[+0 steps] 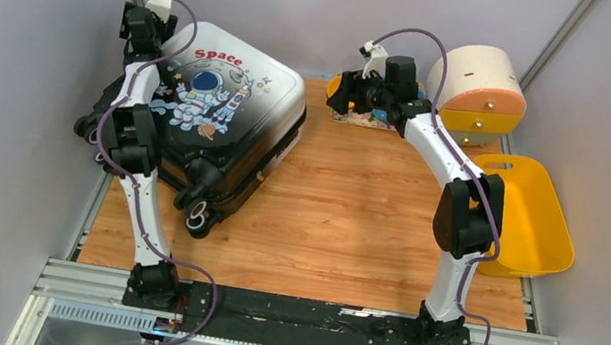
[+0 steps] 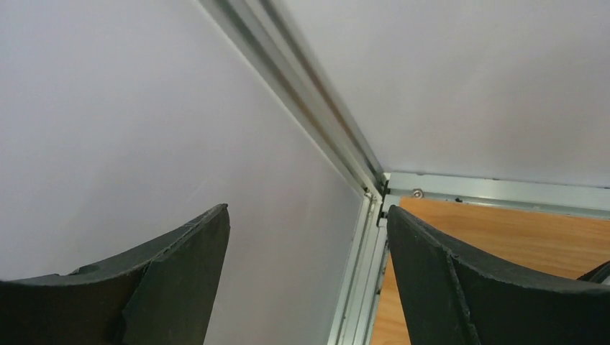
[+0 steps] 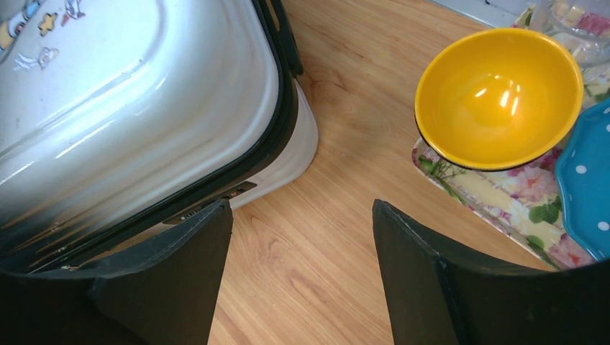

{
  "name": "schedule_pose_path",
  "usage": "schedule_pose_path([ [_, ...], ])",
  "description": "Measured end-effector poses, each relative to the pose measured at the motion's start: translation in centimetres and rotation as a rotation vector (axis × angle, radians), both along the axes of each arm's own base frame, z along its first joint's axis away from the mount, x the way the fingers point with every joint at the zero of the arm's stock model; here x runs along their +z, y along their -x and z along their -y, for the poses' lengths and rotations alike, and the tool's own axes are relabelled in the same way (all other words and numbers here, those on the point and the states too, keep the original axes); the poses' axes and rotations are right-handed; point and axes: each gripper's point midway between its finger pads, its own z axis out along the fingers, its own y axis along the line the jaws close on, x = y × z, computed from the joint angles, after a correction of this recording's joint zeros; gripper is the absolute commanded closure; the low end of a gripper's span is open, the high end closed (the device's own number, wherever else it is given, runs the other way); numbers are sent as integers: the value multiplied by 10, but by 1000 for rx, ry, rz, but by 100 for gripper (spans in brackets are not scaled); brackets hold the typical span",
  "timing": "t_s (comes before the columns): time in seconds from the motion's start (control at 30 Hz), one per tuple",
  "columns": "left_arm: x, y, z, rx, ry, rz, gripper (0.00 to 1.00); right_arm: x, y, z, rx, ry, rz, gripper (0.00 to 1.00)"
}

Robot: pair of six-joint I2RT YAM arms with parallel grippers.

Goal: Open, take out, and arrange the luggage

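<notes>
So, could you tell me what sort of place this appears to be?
Probably a robotics lab test cell, not a home: plain grey wall panels in an aluminium frame, a wooden table enclosed by them, and staged props like the luggage.

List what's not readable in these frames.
- Luggage contents: shell covers them, every view.
- Floral tray: top view, right arm covers most of it; right wrist view, the edge cuts off the blue plate.
- Left gripper target: left wrist view shows mostly wall, frame and table top.
</notes>
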Motion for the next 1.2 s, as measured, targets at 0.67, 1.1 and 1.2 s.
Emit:
schedule_pose_path([
  [0.67,-22,0,165,-546,151,-146,7,-44,18,69,100,182,-16,24],
  [1.1,119,185,129,-256,392,-17,11,0,166,85,224,186,11,29],
  [1.2,144,261,134,-227,498,81,15,-6,188,65,299,189,10,31],
])
